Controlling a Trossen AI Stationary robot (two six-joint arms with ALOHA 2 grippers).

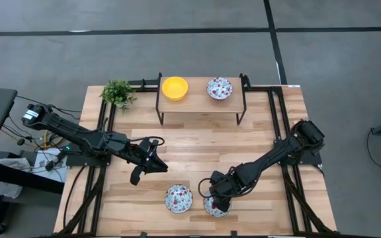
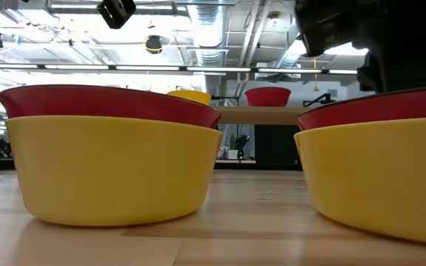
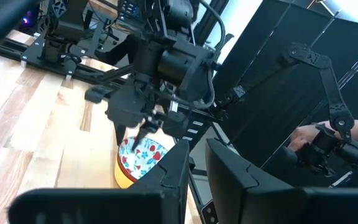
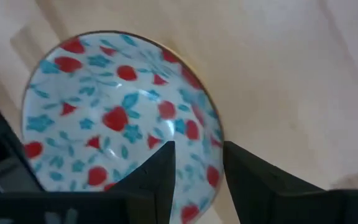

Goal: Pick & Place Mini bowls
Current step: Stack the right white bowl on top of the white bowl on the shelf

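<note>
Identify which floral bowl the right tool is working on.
The front-right floral bowl, directly under the right tool; the other front bowl sits clear, and a third is on the shelf.

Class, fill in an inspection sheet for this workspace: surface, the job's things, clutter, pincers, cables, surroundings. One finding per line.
Surface: wooden table, with a small raised shelf at its far edge.
Job's things: yellow bowl and floral bowl on the shelf; floral bowl at the near edge; second near floral bowl under the right arm.
Clutter: small potted plant at the far left corner.
Pincers: right pincer astride the second near floral bowl's rim, one finger inside, one outside; left pincer over bare table, holding nothing.
Cables: loose cables beside the table's left edge.
Surroundings: grey floor with dark lines; ceiling lights behind, in the low view.
</note>
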